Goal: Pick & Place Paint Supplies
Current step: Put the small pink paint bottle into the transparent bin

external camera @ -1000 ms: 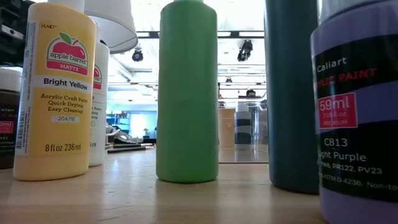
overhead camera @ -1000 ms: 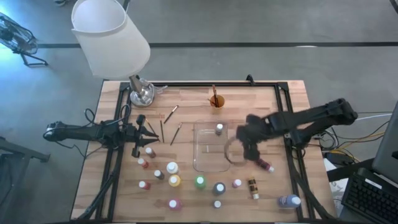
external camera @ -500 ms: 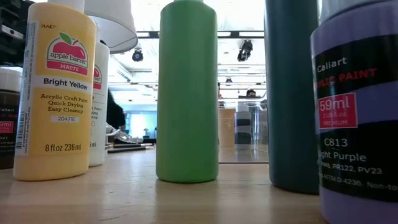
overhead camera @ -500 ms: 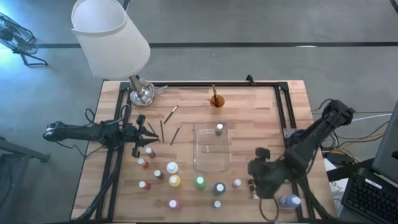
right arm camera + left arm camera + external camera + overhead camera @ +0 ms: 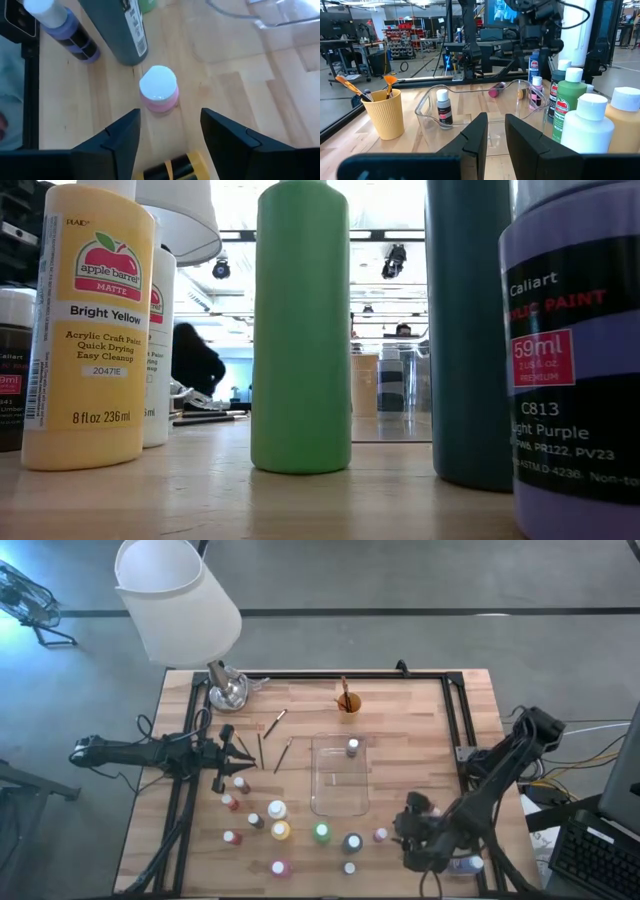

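Since a moment ago, the right gripper (image 5: 170, 137) has swung to the bench's (image 5: 400, 710) near right corner, fingers spread above the pink bottle (image 5: 158, 87), ready to pick; left fingers (image 5: 476, 137) nearly together, idle.

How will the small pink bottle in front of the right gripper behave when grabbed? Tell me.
The pink bottle stands upright ahead of the open right gripper fingers. It is small and slim, so it might tip easily. Its round sides look smooth, so it might slip or twist. It is likely light.
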Tool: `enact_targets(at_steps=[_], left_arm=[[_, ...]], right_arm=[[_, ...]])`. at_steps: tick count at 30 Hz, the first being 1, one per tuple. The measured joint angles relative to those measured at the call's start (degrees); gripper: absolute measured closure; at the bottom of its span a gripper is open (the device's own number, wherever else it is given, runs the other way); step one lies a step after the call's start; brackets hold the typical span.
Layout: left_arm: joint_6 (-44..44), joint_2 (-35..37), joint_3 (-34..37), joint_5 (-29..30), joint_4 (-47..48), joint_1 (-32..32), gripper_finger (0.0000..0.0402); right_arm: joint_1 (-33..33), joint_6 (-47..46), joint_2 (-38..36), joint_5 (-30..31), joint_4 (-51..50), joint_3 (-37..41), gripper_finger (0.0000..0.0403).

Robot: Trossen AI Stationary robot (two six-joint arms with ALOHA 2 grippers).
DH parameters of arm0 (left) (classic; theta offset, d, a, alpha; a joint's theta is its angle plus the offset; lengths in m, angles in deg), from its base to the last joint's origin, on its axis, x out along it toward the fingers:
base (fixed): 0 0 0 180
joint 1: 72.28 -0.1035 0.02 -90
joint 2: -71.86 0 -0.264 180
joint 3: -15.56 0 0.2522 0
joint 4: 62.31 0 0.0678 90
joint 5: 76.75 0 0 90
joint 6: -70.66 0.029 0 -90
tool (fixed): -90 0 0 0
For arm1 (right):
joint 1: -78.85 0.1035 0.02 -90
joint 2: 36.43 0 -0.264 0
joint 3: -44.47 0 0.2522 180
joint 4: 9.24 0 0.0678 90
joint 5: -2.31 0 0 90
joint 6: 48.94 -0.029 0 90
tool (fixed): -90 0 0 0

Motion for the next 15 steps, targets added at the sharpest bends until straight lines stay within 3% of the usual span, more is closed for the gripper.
enact_targets(at_steps=[8,15], left_arm=[[0.0,0.02,0.0,0.0,0.02,-0.02,0.0328],[0.0,0.0,0.0,-0.01,0.39,0.0,0.0328]], right_arm=[[-0.24,1.66,2.55,0.75,8.94,2.76,0.0182],[-0.77,3.38,3.91,4.7,10.21,2.87,0.0172]])
